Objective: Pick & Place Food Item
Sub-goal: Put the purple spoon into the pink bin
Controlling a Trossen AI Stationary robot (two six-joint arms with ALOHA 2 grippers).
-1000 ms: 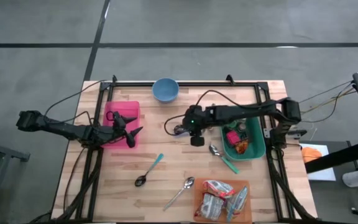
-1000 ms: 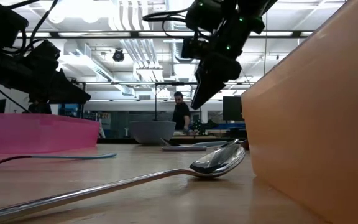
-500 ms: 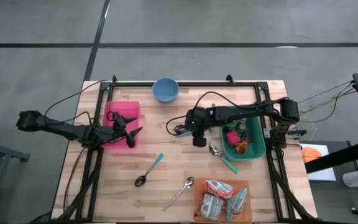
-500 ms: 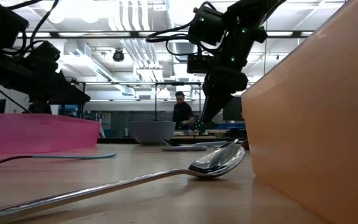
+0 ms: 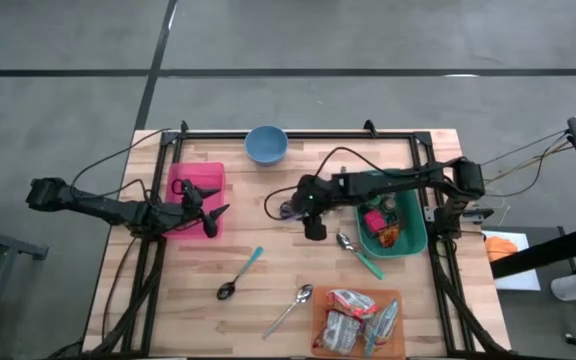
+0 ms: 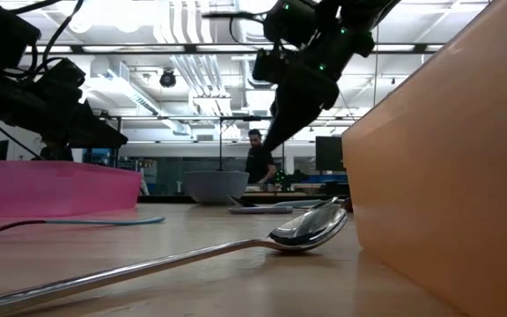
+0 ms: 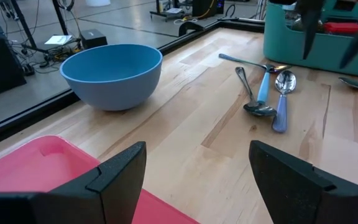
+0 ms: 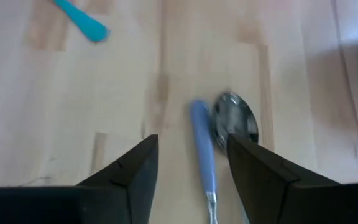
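A wooden table (image 5: pixel 268 260) seen from above, with two dark robot arms reaching in from its sides. The right arm stretches from the table's right edge past the teal bin (image 5: pixel 411 240) toward the table's middle, its wrist bent downward; the right gripper (image 5: pixel 313 228) hangs above the boards just left of that bin, jaws parted with nothing between them. In its own wrist camera the two dark fingers (image 8: pixel 126 174) frame a blue-handled spoon (image 8: pixel 202 152) lying beside a metal spoon bowl (image 8: pixel 236 124), both blurred. The left arm waits far from the bin, its left gripper (image 5: pixel 208 212) hovering over the pink tray (image 5: pixel 196 176), jaws wide and empty (its wrist camera shows bare table between the fingers). The food items, crinkled packets (image 5: pixel 353 318), lie in the orange tray (image 5: pixel 320 335) below the bin at the table's near edge; more items in the bin are hard to identify. Only the low camera shows a person (image 6: pixel 255 163) standing far behind the table, and there the orange tray's wall (image 6: pixel 447 167) blocks the bin entirely. A blue bowl (image 5: pixel 266 144) sits up and left of the bin.
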